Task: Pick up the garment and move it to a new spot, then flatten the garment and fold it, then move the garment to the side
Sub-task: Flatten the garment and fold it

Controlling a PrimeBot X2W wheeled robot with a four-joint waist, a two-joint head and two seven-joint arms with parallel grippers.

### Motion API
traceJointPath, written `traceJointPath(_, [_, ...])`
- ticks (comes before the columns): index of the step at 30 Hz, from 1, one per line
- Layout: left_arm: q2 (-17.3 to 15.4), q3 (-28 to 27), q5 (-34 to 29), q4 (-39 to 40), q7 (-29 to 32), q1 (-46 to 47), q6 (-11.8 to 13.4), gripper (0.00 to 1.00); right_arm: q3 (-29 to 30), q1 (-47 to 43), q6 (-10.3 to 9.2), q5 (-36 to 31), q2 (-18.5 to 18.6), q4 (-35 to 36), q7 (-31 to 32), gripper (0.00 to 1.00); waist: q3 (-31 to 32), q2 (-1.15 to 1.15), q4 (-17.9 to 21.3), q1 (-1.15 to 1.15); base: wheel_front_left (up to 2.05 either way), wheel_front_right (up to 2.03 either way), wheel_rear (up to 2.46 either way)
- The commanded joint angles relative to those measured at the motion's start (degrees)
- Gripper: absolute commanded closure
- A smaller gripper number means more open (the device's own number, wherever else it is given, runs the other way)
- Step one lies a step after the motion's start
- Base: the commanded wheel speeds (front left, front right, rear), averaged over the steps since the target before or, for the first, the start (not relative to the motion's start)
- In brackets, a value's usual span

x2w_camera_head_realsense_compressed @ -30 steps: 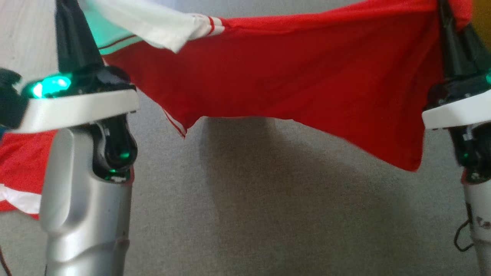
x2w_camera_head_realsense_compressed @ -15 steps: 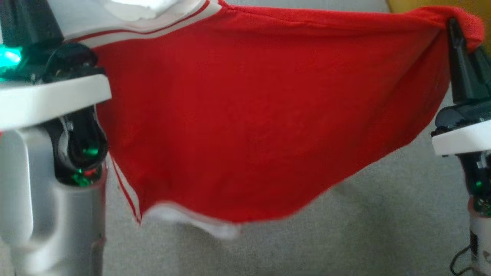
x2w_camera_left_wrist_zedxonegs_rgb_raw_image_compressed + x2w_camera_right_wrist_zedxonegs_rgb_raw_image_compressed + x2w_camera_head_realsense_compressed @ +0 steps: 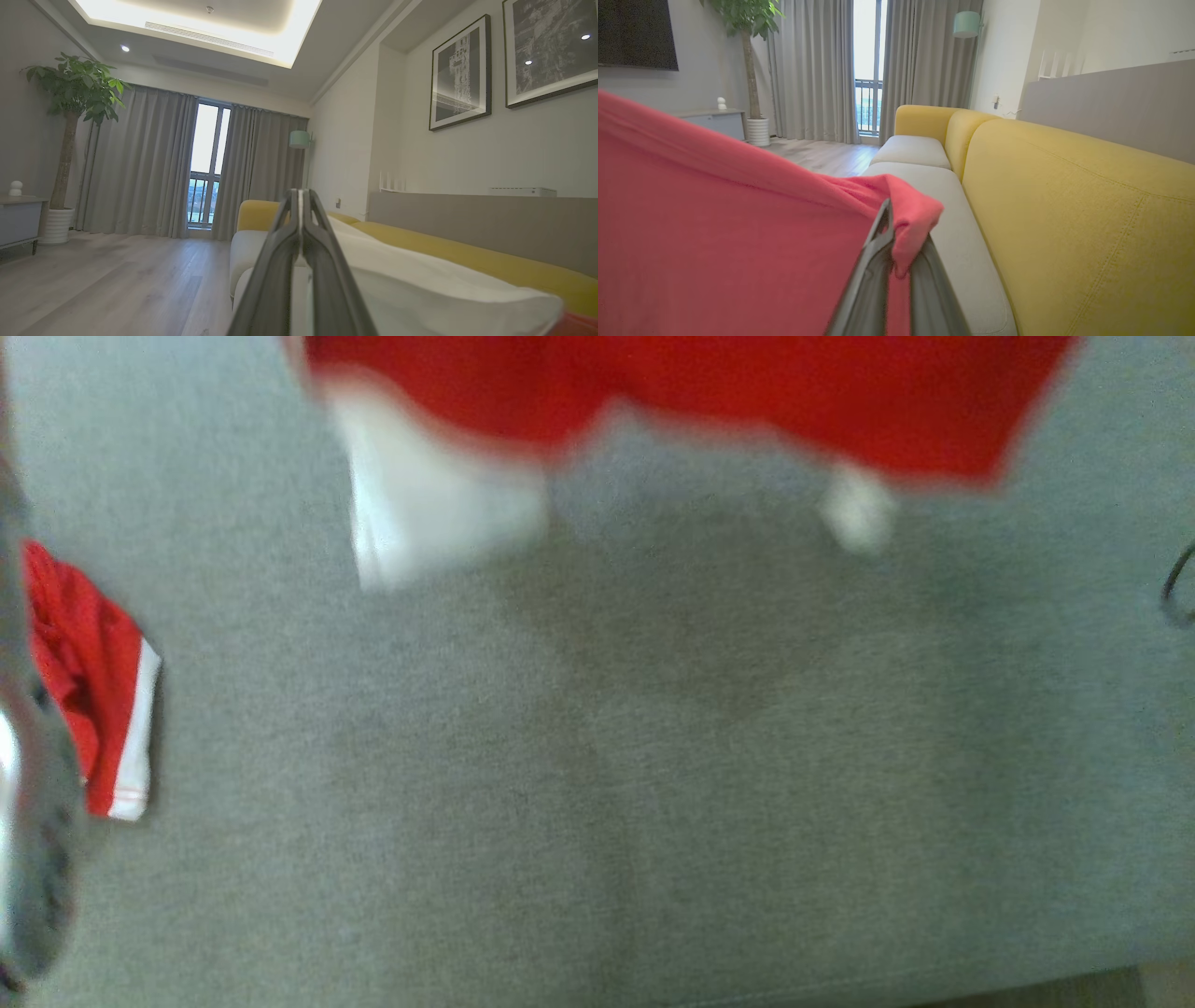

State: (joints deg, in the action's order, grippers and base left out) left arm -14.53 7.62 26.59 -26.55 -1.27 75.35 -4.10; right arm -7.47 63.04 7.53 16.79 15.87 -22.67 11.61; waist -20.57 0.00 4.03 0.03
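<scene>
Though the head view is motion-blurred, sofa: yellow fabric sofa with grey seat cushions, grey seat spread below the camera.
Garment: red jersey garment with white striped trim, stretched in the air above the seat, across the top of the head view; white bits hang from its lower edge; casts a shadow on the cushion.
Garment, wrist views: broad red sheet off to one side of the right fingers; white part draped beside the left fingers.
Second cloth: red piece with white edge, lying on the seat at far left; cannot tell if it is the same garment.
Forearm: pale left forearm, blurred, just beside that piece.
Left gripper: fingers pressed together, white cloth pinched between them lower down.
Right gripper: closed tight on a red corner folding over the tips.
Cable: dark loop, right edge.
</scene>
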Motion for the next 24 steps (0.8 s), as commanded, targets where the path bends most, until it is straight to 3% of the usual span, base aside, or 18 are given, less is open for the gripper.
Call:
traceJointPath(1, [-3.40,-1.17,-1.47,-3.47,-2.91,7.75,-0.37,1.00,-0.20,6.82,-0.04,-1.41,0.61,-4.58,-3.04,1.00,-4.89,0.00,-1.49,-0.03,0.00,0.00,0.00])
traceJointPath(6, [-2.75,1.86,-3.53,-13.41,-8.46,16.58,-1.95,1.00,2.01,17.61,-0.04,-4.34,0.16,-16.63,-12.54,1.00,-5.95,0.00,-3.33,-0.03,0.00,0.00,0.00])
traceJointPath(13, [-1.38,4.12,-3.24,-20.12,-12.57,16.51,-2.97,1.00,-0.50,18.54,-0.04,-5.53,-0.33,-27.46,-17.87,1.00,-7.28,0.00,-5.42,-0.03,0.00,0.00,0.00])
traceJointPath(18, [-1.07,6.26,-2.22,-21.09,-13.61,8.86,-3.32,1.00,-4.51,13.49,-0.04,-3.34,0.11,-34.12,-18.73,1.00,-7.07,0.00,-6.63,-0.03,0.00,0.00,0.00])
traceJointPath(24, [-4.55,11.67,-0.71,-14.42,-13.71,-8.03,-3.36,1.00,-14.11,3.99,-0.04,1.97,2.37,-37.36,-15.45,1.00,-4.01,0.00,-7.33,-0.03,0.00,0.00,0.00])
